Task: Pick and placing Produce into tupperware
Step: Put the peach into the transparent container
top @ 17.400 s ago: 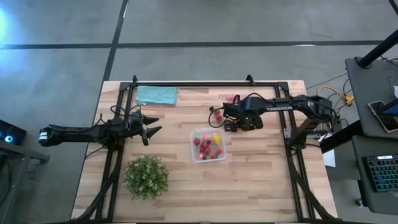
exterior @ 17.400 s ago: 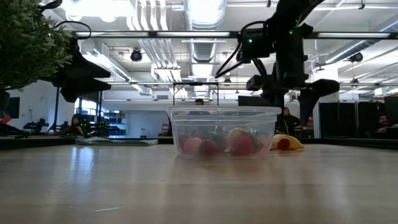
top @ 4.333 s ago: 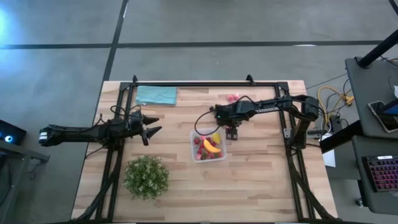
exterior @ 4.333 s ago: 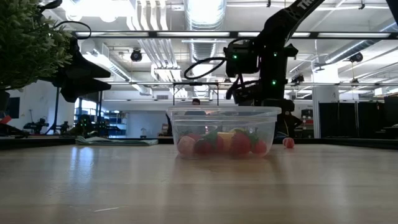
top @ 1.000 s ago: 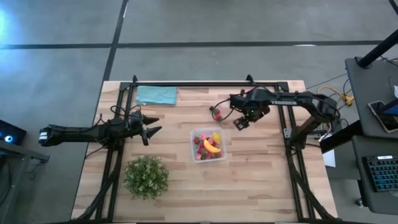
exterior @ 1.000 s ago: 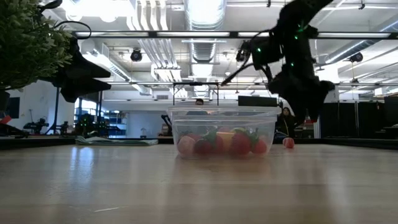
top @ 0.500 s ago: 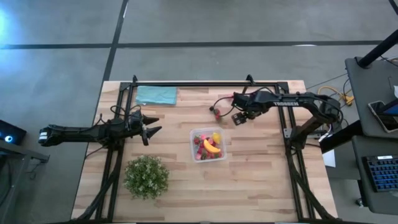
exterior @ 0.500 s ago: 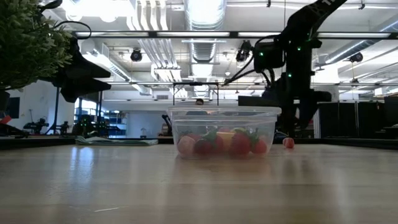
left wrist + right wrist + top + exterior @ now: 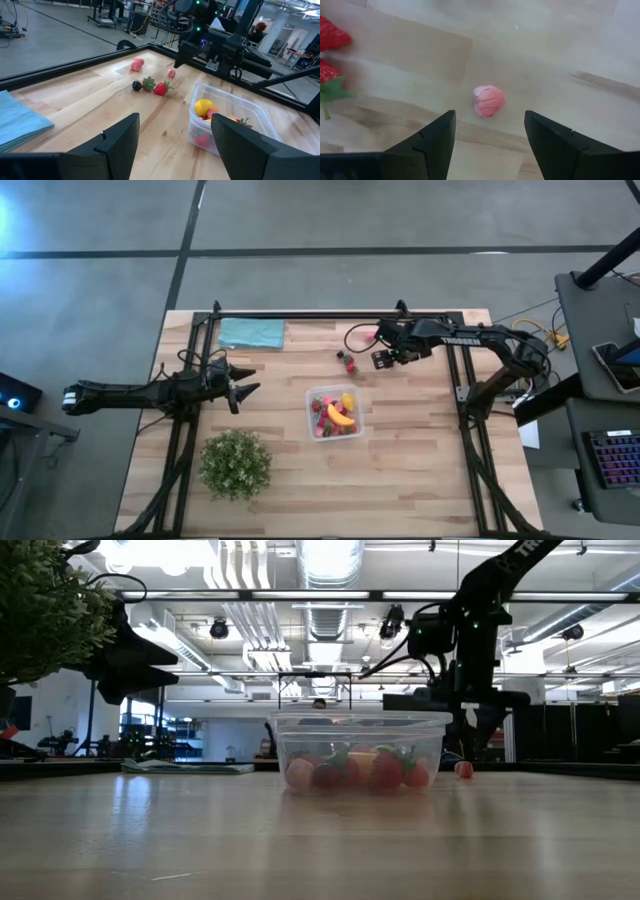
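Note:
The clear tupperware (image 9: 335, 412) (image 9: 360, 750) stands on the table's middle and holds a banana, a lemon and red strawberries. Loose produce lies on the wood beyond it: red strawberries and a dark piece (image 9: 347, 361) (image 9: 159, 88), and pink pieces (image 9: 370, 336) near the far rail. My right gripper (image 9: 380, 361) (image 9: 180, 59) hangs open over a small pink piece (image 9: 488, 100) (image 9: 171, 73), with one finger on either side of it and above it, touching nothing. My left gripper (image 9: 245, 390) waits open at the table's left.
A bushy green plant (image 9: 236, 464) stands near the table's near-left corner. A teal folded cloth (image 9: 251, 332) lies at the far left. Black frame rails (image 9: 300, 316) run along the far edge and both sides. Bare wood lies to the right of the tupperware.
My right gripper has moved from beside the tupperware toward the table's far edge. It has turned from a tilt to pointing straight down and now stands over the small pink piece. It stays open. The banana has gone from the table into the tupperware, which has kept its place.

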Tool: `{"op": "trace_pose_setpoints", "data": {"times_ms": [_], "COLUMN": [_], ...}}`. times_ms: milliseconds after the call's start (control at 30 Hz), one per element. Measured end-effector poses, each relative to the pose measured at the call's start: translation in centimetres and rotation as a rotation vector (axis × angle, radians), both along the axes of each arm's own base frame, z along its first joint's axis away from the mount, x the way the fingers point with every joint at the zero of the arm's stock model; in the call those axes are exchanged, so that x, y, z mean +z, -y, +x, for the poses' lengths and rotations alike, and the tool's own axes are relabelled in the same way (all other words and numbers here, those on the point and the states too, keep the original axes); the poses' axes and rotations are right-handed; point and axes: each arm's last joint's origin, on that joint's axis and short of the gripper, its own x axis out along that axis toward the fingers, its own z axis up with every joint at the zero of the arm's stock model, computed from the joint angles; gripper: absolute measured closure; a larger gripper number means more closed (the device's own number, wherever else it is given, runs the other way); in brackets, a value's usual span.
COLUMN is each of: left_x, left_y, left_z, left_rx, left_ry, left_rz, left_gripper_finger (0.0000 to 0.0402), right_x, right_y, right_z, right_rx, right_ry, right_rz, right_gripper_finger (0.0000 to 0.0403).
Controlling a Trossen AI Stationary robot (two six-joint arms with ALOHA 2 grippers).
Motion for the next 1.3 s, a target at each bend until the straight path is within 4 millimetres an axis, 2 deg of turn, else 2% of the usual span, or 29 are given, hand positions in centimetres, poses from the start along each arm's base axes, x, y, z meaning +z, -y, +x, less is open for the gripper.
{"op": "trace_pose_setpoints", "data": {"times_ms": [867, 1167, 1300], "left_x": [0.0, 0.0, 0.0], "left_y": [0.0, 0.0, 0.0], "left_z": [0.0, 0.0, 0.0], "left_rx": [0.000, 0.000, 0.000], "left_ry": [0.000, -0.001, 0.000], "left_rz": [0.000, 0.000, 0.000], "left_gripper_finger": [0.0169, 0.0169, 0.0169], "right_x": [-0.1, -1.3, -1.6], "right_y": [0.0, 0.6, 0.6], "right_z": [0.0, -1.5, -1.5], "right_rx": [-0.120, -0.197, -0.196], "right_ry": [0.034, 0.005, 0.020], "right_rz": [0.035, 0.071, 0.072], "right_gripper_finger": [0.0174, 0.0174, 0.0174]}}
